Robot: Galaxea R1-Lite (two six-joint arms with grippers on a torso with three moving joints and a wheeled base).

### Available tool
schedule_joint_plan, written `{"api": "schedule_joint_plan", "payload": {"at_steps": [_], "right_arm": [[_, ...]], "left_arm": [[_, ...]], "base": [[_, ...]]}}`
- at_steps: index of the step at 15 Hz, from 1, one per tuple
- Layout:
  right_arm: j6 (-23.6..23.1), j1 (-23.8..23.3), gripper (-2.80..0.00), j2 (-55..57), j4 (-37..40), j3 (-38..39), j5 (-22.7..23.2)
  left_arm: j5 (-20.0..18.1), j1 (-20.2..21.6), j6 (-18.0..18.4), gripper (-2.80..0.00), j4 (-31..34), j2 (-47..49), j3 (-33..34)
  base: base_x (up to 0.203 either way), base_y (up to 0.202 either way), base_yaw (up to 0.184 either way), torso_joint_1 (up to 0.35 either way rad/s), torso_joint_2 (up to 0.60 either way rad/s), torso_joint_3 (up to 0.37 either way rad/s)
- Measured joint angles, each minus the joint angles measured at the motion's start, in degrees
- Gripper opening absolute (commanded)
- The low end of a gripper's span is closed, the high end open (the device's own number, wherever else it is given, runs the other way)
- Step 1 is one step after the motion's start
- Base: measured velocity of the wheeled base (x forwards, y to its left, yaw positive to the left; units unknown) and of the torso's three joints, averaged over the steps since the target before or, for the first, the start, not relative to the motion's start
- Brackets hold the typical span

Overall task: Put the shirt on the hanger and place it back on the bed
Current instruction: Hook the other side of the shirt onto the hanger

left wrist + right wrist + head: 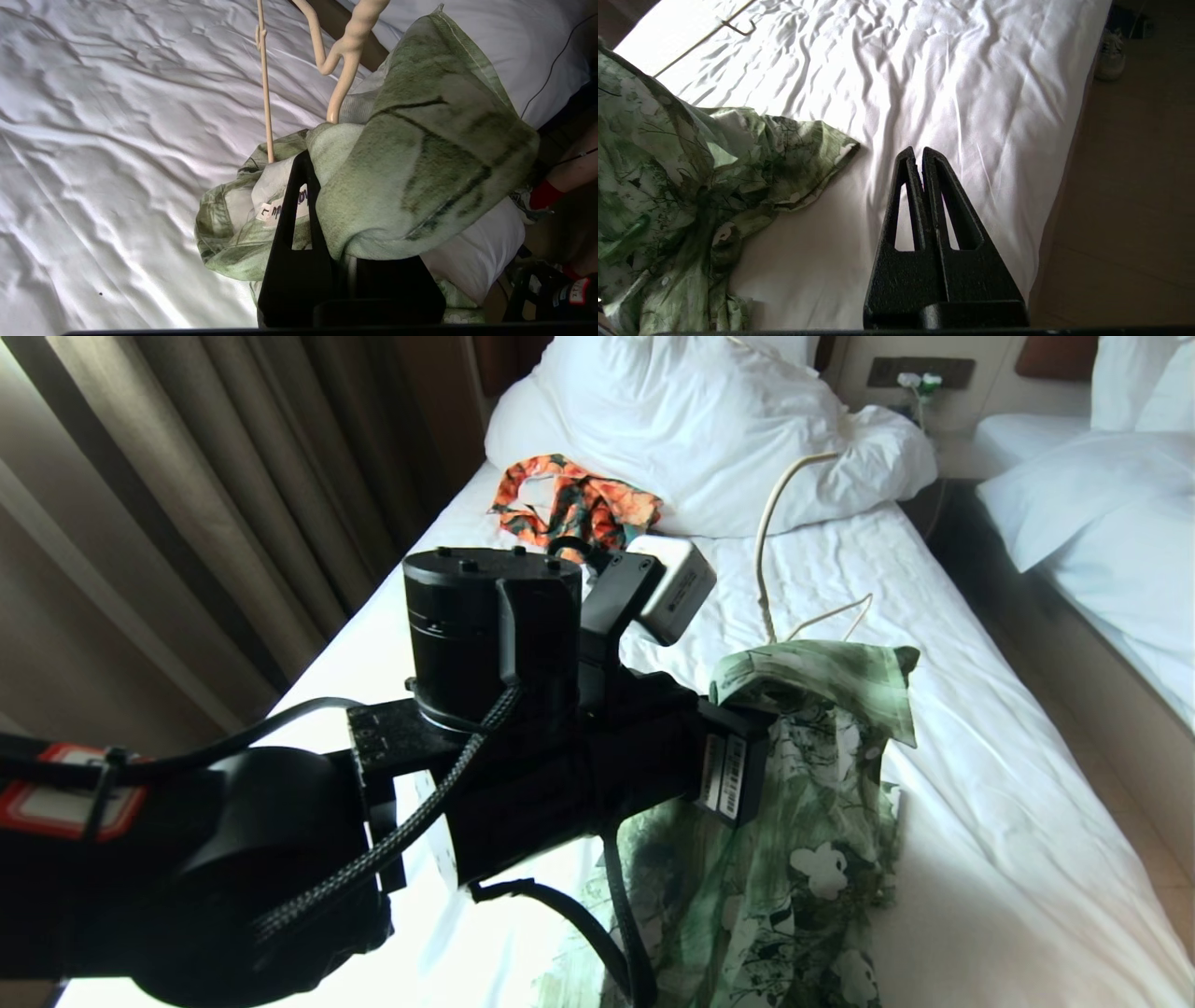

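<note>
The left claw (322,186) is clamping the shirt (812,784) at its collar, lifting the fabric off the bed (980,859) at the centre of the head view, probably so the hanger (767,537) can stay threaded inside. The right claw (921,156), fingers pressed together and carrying nothing, is hovering over bare sheet beside a sleeve. The left wrist and head views are showing the hanger's neck entering the collar; the head view alone is showing the orange garment (579,509) at upper centre.
</note>
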Motion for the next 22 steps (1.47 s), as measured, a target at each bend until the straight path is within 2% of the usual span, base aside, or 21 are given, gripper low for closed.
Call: {"api": "schedule_joint_plan", "payload": {"at_steps": [3,5,7,9,11,14,17,20,22], "right_arm": [[0.2,-2.0,-2.8,2.5,0.0,-4.8,-1.5],[3.7,-2.8,-2.8,4.3,0.0,-10.4,1.6],[7.6,-2.3,-2.8,5.4,0.0,-11.6,4.5],[9.0,1.8,-2.8,5.4,0.0,-6.8,5.2],[9.5,8.5,-2.8,4.5,0.0,0.2,4.9],[9.1,17.0,-2.8,1.0,0.0,10.2,2.1],[8.3,19.7,-2.8,-2.0,0.0,14.7,0.5],[4.7,21.4,-2.8,-6.5,0.0,20.6,-3.7],[3.8,25.7,-2.8,-8.5,0.0,23.2,-4.3]], "left_arm": [[0.5,0.0,0.0,-2.8,0.0,-0.7,0.2],[0.5,0.0,0.0,-2.8,0.1,-1.1,0.3],[0.5,0.0,0.0,-2.8,0.0,-1.3,0.8],[0.5,0.0,0.0,-2.8,0.0,-1.3,0.9],[0.5,0.0,0.1,-2.8,0.0,-1.4,1.0],[0.5,0.0,0.1,-2.8,0.0,-1.3,0.9],[0.4,-0.1,0.1,-2.8,-0.1,-1.0,0.7],[0.5,-0.2,0.1,-2.8,-0.1,-0.8,0.7],[0.4,-0.2,0.0,-2.8,-0.1,-0.7,0.8]], "base": [[0.0,0.0,0.0,0.0,0.0,0.0],[0.0,0.0,0.0,0.0,0.0,0.0],[0.0,0.0,0.0,0.0,0.0,0.0],[0.0,0.0,0.0,0.0,0.0,0.0],[0.0,0.0,0.0,0.0,0.0,0.0],[0.0,0.0,0.0,0.0,0.0,0.0],[0.0,0.0,0.0,0.0,0.0,0.0],[0.0,0.0,0.0,0.0,0.0,0.0],[0.0,0.0,0.0,0.0,0.0,0.0]]}}
